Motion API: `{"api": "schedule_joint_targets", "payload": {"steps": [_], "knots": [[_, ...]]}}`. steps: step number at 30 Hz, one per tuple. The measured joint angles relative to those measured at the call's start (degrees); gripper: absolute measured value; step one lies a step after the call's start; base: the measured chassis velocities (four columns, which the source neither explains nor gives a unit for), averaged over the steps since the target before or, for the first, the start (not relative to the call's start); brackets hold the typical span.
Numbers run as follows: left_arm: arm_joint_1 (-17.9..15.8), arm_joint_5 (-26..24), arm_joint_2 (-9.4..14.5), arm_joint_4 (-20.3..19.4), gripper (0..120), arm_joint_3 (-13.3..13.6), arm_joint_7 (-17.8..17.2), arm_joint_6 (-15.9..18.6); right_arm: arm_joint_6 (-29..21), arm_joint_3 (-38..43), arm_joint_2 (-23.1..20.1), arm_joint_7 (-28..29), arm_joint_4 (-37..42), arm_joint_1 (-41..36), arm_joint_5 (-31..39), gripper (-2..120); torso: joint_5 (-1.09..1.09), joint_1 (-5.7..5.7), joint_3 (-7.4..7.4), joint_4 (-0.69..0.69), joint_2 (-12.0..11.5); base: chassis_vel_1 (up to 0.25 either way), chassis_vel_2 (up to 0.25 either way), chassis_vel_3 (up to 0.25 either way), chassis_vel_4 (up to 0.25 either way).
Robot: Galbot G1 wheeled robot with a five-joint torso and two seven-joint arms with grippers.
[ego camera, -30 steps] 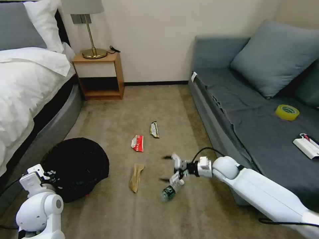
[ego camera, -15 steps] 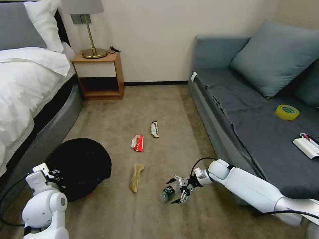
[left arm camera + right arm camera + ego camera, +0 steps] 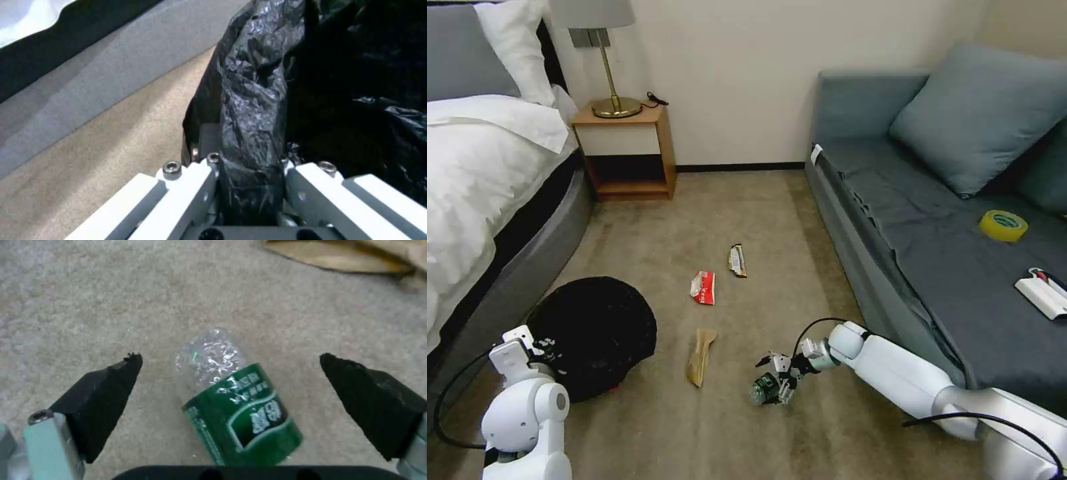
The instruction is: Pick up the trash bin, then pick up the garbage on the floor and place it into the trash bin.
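- Black bag lining of the trash bin (image 3: 594, 333) is pinched at the rim between the left claw (image 3: 249, 186) fingers; bin sits low at the robot's left, near the bed (image 3: 480, 173).
- Right claw (image 3: 779, 381) is down at the carpet (image 3: 694, 427), fingers (image 3: 102, 390) spread wide on either side of the clear bottle (image 3: 236, 406) with green label, not touching it.
- Tan paper wrapper (image 3: 700, 355) lies just beside the bottle.
- Red-and-white wrapper (image 3: 703, 287) and dark-and-gold wrapper (image 3: 737, 260) lie farther off on the carpet.
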Motion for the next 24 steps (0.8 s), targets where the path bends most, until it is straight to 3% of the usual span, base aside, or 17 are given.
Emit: {"api": "schedule_joint_targets", "payload": {"steps": [6, 7, 12, 13, 24], "knots": [[0.1, -0.1, 0.0, -0.4, 3, -0.1, 0.0, -0.1, 0.5, 0.2, 1.9, 0.0, -2.5, -0.2, -1.0, 95, -0.02, 0.0, 0.0, -0.04, 0.0, 0.0, 0.0, 0.0, 0.0], [0.3, -0.2, 0.0, -0.5, 3, -0.1, 0.1, -0.2, 0.8, 0.2, 2.6, 0.0, -3.5, -0.4, -1.6, 86, -0.02, 0.0, 0.0, -0.04, 0.0, 0.0, 0.0, 0.0, 0.0], [0.7, -0.4, 0.0, -1.1, 3, -0.3, 0.1, -0.4, 2.4, 0.7, 4.8, 0.2, -7.0, -0.4, -3.0, 71, -0.01, 0.0, 0.0, -0.02, 0.0, 0.0, 0.0, 0.0, 0.0], [0.9, -0.4, 0.0, -1.2, 3, -0.4, 0.1, -0.4, 2.8, 0.8, 5.3, 0.5, -7.9, -0.4, -3.3, 63, 0.0, 0.0, 0.0, -0.02, 0.0, 0.0, 0.0, 0.0, 0.0], [1.1, -0.5, -0.1, -1.6, 3, -0.2, 0.4, -0.8, 3.8, 1.3, 5.9, 1.9, -9.8, -1.3, -3.8, 30, -0.01, 0.0, 0.0, -0.03, 0.0, 0.0, 0.0, 0.0, 0.0]]}}
